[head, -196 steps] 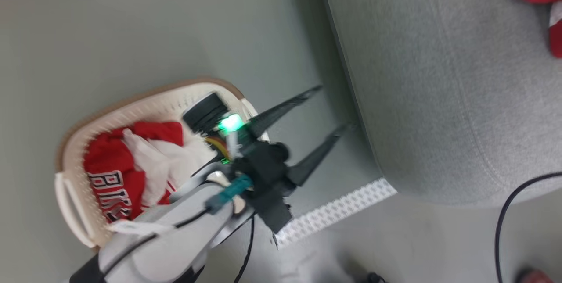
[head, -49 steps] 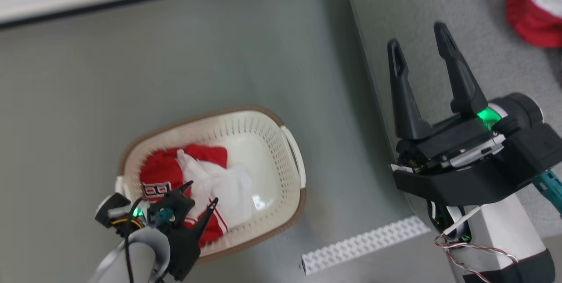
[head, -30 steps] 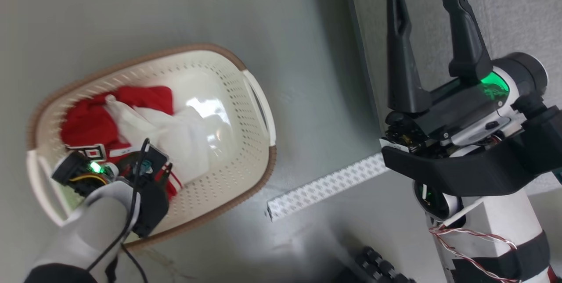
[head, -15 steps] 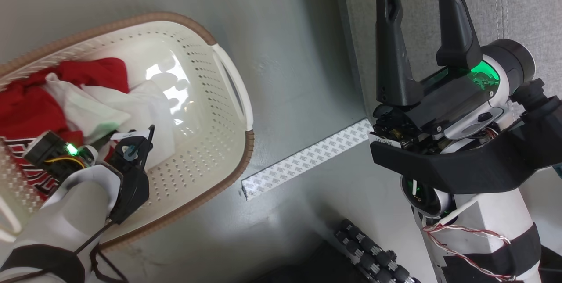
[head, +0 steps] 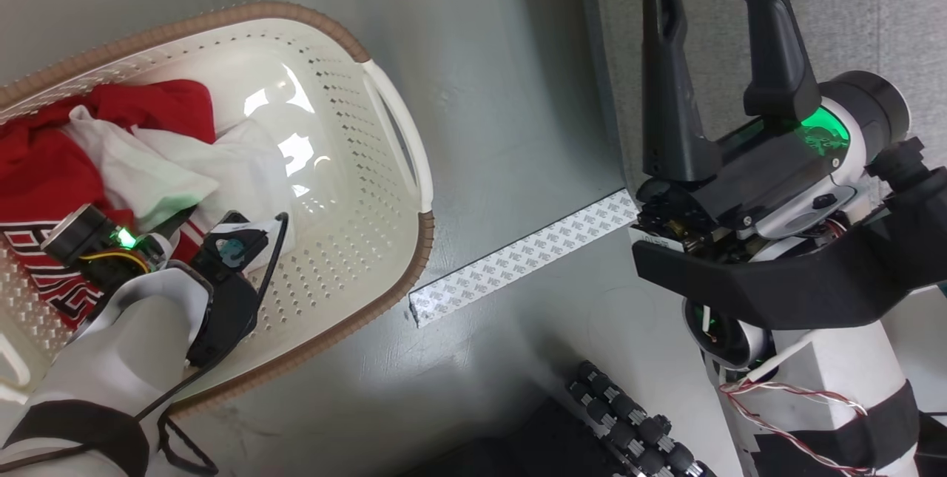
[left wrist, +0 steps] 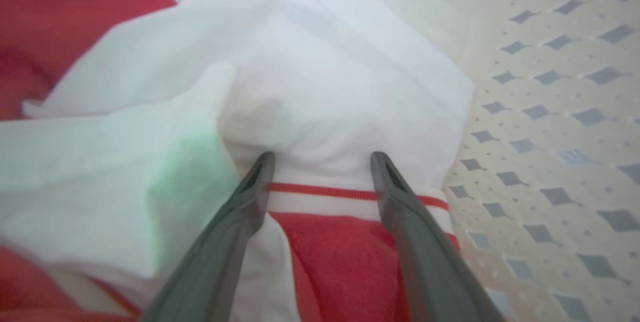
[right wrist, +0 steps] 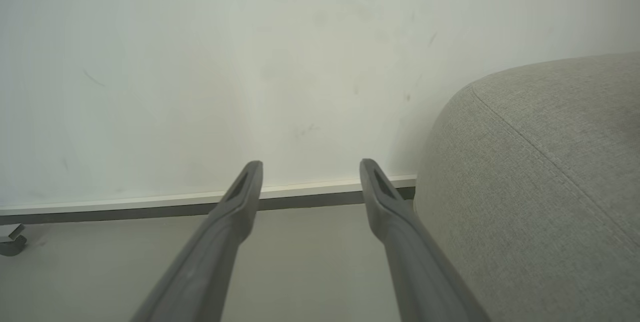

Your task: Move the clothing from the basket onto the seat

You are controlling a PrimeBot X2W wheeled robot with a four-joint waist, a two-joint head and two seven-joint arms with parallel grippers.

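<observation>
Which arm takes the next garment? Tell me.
Left. The left gripper is open, its tips at the clothing inside the basket; the right gripper hangs open beside the seat, clear of the basket.

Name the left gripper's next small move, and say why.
Probably close the left gripper: its open fingers straddle a fold of the clothing in the basket, tips seemingly against the white fabric, so a pinch should catch it.

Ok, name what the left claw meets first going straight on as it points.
The left claw meets the white fold of the clothing in the basket; its open tips look nearly on it, depth unclear.
</observation>
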